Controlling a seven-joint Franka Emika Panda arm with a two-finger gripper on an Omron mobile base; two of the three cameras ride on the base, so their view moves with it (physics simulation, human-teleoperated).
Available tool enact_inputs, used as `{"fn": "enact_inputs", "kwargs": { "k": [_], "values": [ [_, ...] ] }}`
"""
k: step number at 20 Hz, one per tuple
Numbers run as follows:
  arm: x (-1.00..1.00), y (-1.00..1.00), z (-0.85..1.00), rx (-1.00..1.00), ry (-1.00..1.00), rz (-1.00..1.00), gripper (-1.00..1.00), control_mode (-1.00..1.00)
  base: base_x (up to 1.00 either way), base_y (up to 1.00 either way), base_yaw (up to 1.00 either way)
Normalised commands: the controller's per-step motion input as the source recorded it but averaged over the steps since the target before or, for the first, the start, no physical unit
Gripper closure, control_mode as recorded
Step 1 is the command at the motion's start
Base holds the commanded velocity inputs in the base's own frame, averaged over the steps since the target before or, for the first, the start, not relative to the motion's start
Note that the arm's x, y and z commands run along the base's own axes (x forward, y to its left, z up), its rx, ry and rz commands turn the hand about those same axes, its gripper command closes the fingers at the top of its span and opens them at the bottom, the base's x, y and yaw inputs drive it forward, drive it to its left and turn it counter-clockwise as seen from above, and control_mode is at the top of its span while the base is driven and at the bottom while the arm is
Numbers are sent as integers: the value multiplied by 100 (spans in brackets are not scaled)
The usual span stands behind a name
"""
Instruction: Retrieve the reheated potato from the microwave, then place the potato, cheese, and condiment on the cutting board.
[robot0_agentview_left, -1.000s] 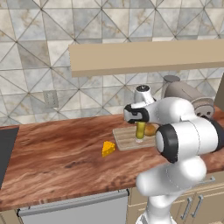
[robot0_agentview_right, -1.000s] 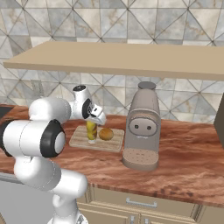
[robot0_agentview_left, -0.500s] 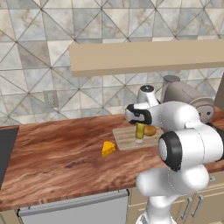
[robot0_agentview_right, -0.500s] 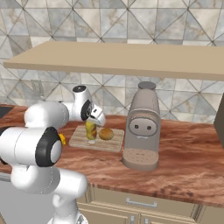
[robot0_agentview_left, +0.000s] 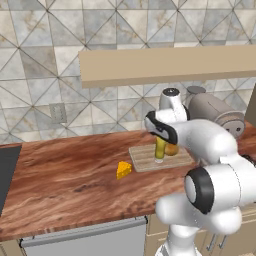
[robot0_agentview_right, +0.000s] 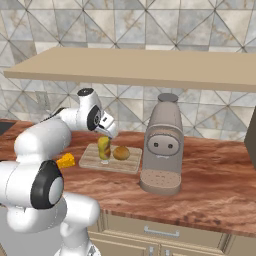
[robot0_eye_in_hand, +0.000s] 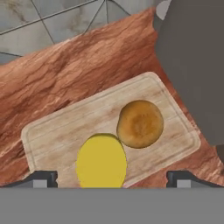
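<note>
Fingers (robot0_eye_in_hand: 109, 177) stand spread wide in my hand view, one dark tip at each side of the lower edge, the condiment (robot0_eye_in_hand: 101, 161) between them but with clear board showing on either side of it. I read that as nothing gripped; the bottle stands on its own.

From the left base view the condiment (robot0_agentview_left: 160, 149) is upright on the cutting board (robot0_agentview_left: 144, 159), and the potato (robot0_agentview_left: 172, 149) sits just beside it, toward the coffee machine (robot0_agentview_left: 214, 114). The right base view agrees: bottle (robot0_agentview_right: 104, 148) and potato (robot0_agentview_right: 121, 152) side by side on the cutting board (robot0_agentview_right: 91, 159), fingers (robot0_agentview_right: 106, 133) poised directly above the bottle top.

The cheese (robot0_agentview_left: 124, 169) is off the board, on the bare tabletop (robot0_agentview_left: 65, 170) near the board's left end. In the right base view the cheese (robot0_agentview_right: 65, 160) peeks out past my arm, near the board but apart from it.

My judgement: two of three items are down, the cheese is what's left. The bottle was set toward the board's near-left part, the potato centre-right, which leaves free wood at the far-left corner (robot0_eye_in_hand: 46, 131), the end nearest the wedge. That's where I'd aim it.

Risk, as I see it: the hand sits straight over the tall bottle, so any sideways pull before lifting could tip it against the potato. I'd go up first, then across.
</note>
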Motion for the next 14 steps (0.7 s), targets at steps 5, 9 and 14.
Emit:
{"fn": "enact_inputs", "kwargs": {
  "k": [5,9,14],
  "values": [
    [-55,3,21,6,1,-10,-100,-100,0,0,0],
    [-65,27,0,10,0,-9,-100,-100,0,0,0],
    [-54,46,-6,6,-1,0,-100,-100,0,0,0]
  ]
}}
